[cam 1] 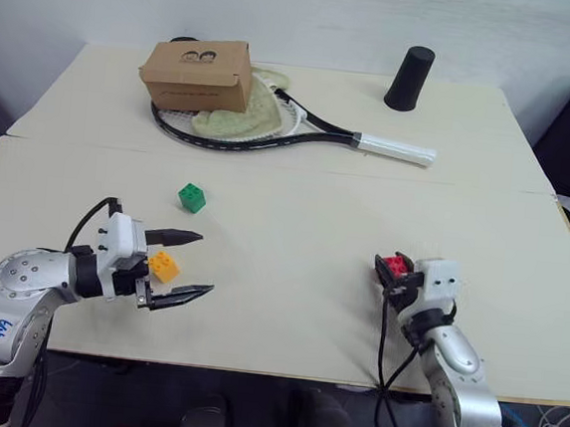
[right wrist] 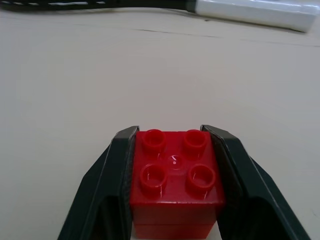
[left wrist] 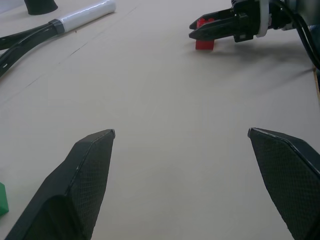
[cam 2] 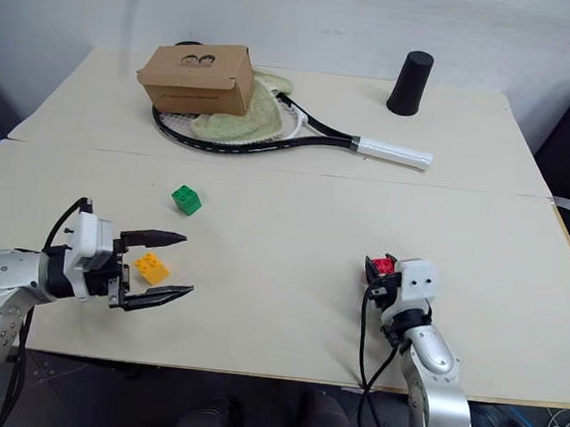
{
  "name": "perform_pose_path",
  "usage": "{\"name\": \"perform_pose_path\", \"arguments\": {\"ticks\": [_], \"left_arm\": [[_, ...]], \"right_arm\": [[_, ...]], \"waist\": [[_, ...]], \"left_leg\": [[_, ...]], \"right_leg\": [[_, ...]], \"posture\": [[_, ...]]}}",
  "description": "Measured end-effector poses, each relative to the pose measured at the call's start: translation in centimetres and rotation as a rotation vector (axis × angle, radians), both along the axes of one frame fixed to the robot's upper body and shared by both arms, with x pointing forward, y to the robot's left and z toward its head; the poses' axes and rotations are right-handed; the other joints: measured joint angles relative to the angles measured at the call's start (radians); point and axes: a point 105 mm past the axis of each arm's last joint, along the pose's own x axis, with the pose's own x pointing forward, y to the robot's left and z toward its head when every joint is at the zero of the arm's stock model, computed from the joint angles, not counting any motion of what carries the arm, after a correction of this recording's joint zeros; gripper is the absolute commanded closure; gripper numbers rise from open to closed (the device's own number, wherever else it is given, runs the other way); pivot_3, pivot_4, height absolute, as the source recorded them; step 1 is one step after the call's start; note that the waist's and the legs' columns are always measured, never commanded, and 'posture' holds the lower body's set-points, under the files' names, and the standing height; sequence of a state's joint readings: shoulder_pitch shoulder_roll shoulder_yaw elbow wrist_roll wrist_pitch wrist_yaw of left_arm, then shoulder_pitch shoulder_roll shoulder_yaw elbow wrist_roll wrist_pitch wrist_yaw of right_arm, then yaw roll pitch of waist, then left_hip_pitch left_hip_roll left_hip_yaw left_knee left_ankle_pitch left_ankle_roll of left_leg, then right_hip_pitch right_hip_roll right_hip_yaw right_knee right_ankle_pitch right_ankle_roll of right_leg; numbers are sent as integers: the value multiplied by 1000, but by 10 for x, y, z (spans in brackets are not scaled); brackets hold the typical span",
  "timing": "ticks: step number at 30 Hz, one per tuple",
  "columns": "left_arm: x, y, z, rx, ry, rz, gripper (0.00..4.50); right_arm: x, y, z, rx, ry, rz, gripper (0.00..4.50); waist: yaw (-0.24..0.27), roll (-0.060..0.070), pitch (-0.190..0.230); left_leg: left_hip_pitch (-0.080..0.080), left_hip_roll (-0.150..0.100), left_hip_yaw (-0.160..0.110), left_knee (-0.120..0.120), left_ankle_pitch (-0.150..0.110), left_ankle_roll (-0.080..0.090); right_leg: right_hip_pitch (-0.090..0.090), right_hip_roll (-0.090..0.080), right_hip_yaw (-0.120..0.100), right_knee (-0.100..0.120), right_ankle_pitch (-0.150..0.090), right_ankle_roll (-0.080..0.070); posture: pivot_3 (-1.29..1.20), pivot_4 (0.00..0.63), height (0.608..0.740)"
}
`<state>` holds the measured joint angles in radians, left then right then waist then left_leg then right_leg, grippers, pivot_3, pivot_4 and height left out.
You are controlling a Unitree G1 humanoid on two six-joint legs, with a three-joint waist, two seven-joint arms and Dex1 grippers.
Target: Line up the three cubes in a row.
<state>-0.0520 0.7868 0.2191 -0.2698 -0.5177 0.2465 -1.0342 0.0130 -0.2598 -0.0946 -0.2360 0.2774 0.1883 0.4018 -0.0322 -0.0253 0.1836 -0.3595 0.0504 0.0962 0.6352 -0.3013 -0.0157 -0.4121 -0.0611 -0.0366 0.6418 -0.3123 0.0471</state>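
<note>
The green cube (cam 1: 192,197) sits alone on the table, left of centre. Nearer the front left, the orange-yellow cube (cam 1: 164,266) shows between the fingers of my left gripper (cam 1: 206,263), close to their base. That gripper is open and points toward the right; I cannot tell whether it touches the cube. The left wrist view shows its spread fingers (left wrist: 90,170) over bare table. At the front right, my right gripper (right wrist: 169,129) is shut on the red cube (right wrist: 175,170), one finger on each side, studs upward. The red cube (cam 1: 392,265) rests low on the table.
At the back lie a brown cardboard box (cam 1: 199,74), a tennis racket (cam 1: 302,127) with a white handle, and a pale green cloth (cam 1: 241,118) on the racket. A black cup (cam 1: 409,78) stands at the back right. A seam (cam 1: 289,166) crosses the table.
</note>
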Motion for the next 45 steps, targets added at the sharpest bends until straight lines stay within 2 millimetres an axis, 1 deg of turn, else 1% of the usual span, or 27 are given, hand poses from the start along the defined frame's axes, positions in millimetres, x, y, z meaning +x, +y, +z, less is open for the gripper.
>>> {"name": "perform_pose_path", "arguments": {"ticks": [1,4,6,8,10,12,15,18,23,25,27,29,31,32,34,36,37,39,40,41,42,43,45], "left_arm": [[0,1,0,1,-2,7,0],[-1,8,-2,4,2,39,0],[-1,12,-3,4,2,52,0],[-2,15,-5,5,4,63,0],[-2,19,-9,4,15,78,0],[-3,21,-10,4,21,88,0],[-5,22,-13,5,30,98,0],[-9,19,-14,11,33,91,0],[-11,23,-12,13,23,116,0],[-13,26,-15,14,33,123,0],[-13,31,-13,15,22,143,0],[-12,39,-8,13,-5,187,0],[-13,51,-4,9,-26,249,0],[-18,58,-6,8,-15,278,0],[-29,76,-10,2,21,349,0],[-42,97,-11,-15,48,443,0],[-48,110,-13,-20,60,494,0],[-64,144,-18,-33,94,636,0],[-71,154,-21,-40,109,683,0],[-81,169,-26,-54,133,752,0],[-90,180,-31,-72,150,808,0],[-96,187,-36,-85,164,845,0],[-103,195,-41,-113,167,902,0]], "right_arm": [[-3,7,6,-26,-27,104,2983],[-17,46,28,-208,-90,571,2983],[-22,71,39,-273,-95,816,2983],[-24,85,37,-305,-66,953,2983],[-22,94,28,-331,-9,1051,2983],[-18,95,19,-358,29,1092,2983],[-12,95,8,-384,39,1135,2983],[-9,89,-4,-403,49,1153,2983],[-8,88,-4,-420,1,1191,2983],[-8,90,-5,-415,-15,1194,2275],[-8,95,-3,-399,-51,1194,1884],[-8,98,3,-372,-86,1189,1136],[-5,93,14,-335,-130,1163,496],[-5,91,23,-322,-163,1156,152],[-10,84,45,-291,-233,1144,70],[-15,74,58,-268,-270,1121,70],[-17,69,60,-258,-274,1113,70],[-24,55,60,-197,-283,1079,70],[-26,50,59,-176,-281,1067,70],[-29,40,54,-168,-276,1046,70],[-31,33,49,-173,-265,1022,70],[-31,28,47,-171,-261,997,70],[-30,20,45,-158,-253,952,70]], "waist": [[-1,0,0],[-11,0,1],[-13,0,1],[-11,0,0],[-7,0,1],[0,0,1],[4,0,1],[3,0,1],[2,0,1],[1,0,1],[-2,0,1],[-3,0,1],[-2,0,1],[-3,0,1],[-6,0,1],[-4,0,1],[-3,0,1],[-1,0,1],[0,0,1],[1,0,1],[1,0,1],[1,0,1],[2,0,1]], "left_leg": [[0,0,0,0,0,0],[2,1,1,1,0,1],[2,1,0,1,0,1],[2,1,-1,1,0,1],[1,1,-1,1,0,1],[0,1,-1,3,-1,1],[-3,1,-1,10,-3,3],[-7,1,-2,14,-4,4],[-6,2,-3,13,-4,3],[-7,2,-3,13,-4,3],[-7,3,-3,13,-4,3],[-7,3,-3,13,-4,3],[-7,2,-3,13,-4,3],[-8,2,-3,13,-5,2],[-8,3,-3,13,-5,2],[-9,4,-4,13,-6,2],[-8,4,-4,12,-6,1],[-8,4,-5,12,-6,1],[-8,4,-5,13,-6,1],[-8,4,-5,13,-6,2],[-8,4,-5,13,-6,2],[-8,4,-5,13,-6,2],[-8,4,-5,13,-6,2]], "right_leg": [[0,0,0,0,0,0],[1,1,1,0,0,0],[1,2,0,1,0,0],[0,2,-1,1,-1,-1],[0,1,-1,1,-1,-1],[0,0,-1,1,-1,-1],[0,-1,-2,1,0,0],[-1,-1,-3,1,0,1],[-1,-1,-4,2,0,1],[-1,-1,-4,2,0,1],[-2,-1,-4,2,0,1],[-2,-1,-4,2,0,1],[-2,-1,-4,2,0,1],[-2,-1,-4,2,0,1],[-3,-1,-4,1,0,1],[-2,-1,-6,0,0,0],[-2,-1,-7,0,0,0],[-2,-1,-8,0,-1,-1],[-2,-1,-8,0,-1,-1],[-2,-1,-7,-1,-1,-1],[-1,-2,-7,-1,-1,-1],[-1,-2,-7,-1,-1,-1],[-1,-2,-7,0,-1,-1]], "posture": [[0,150,740],[0,150,740],[0,150,740],[0,150,740],[0,150,740],[0,150,740],[0,150,740],[0,150,740],[0,150,740],[0,150,740],[0,150,740],[0,150,740],[0,150,740],[0,150,740],[0,150,740],[0,150,740],[0,150,740],[0,150,740],[0,150,740],[0,150,740],[0,150,740],[0,150,740],[0,150,740]]}}
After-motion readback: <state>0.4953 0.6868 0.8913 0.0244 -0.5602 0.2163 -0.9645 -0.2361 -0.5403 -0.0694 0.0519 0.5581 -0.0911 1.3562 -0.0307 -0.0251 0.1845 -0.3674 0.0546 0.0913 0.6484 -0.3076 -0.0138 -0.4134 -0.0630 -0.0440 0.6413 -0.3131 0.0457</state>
